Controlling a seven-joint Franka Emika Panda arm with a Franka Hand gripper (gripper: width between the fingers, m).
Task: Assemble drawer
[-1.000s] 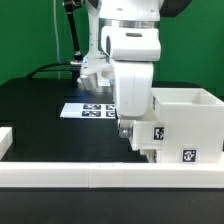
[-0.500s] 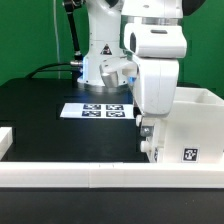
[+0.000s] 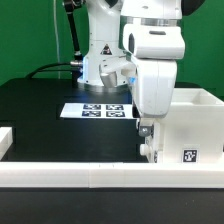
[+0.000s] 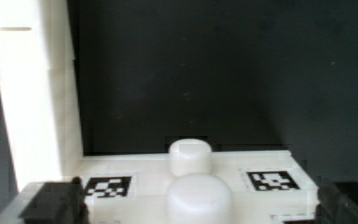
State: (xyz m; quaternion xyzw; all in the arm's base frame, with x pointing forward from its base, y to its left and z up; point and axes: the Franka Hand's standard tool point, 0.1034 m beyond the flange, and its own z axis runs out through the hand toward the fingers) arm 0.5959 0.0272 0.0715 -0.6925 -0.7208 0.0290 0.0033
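A white open-top drawer box (image 3: pixel 192 122) with square tags stands at the exterior view's right, just behind the front rail. My gripper (image 3: pixel 147 140) hangs down at the box's left end and hides that end. In the wrist view the box's white face (image 4: pixel 247 170) shows two tags with a rounded knob (image 4: pixel 192 160) between them. My gripper (image 4: pixel 202 203) is open there. Its dark fingers (image 4: pixel 51 203) stand on either side of that face, with a thin gap on one side. A second drawer knob is also in view.
A long white border rail (image 3: pixel 90 176) runs along the table's front and also shows in the wrist view (image 4: pixel 34 90). The marker board (image 3: pixel 97 110) lies on the black table behind my gripper. A white piece (image 3: pixel 5 140) sits at the exterior view's far left.
The arm moved toward the exterior view's right about a second ago and now covers the box's left end. It has hardly moved in the last half second.
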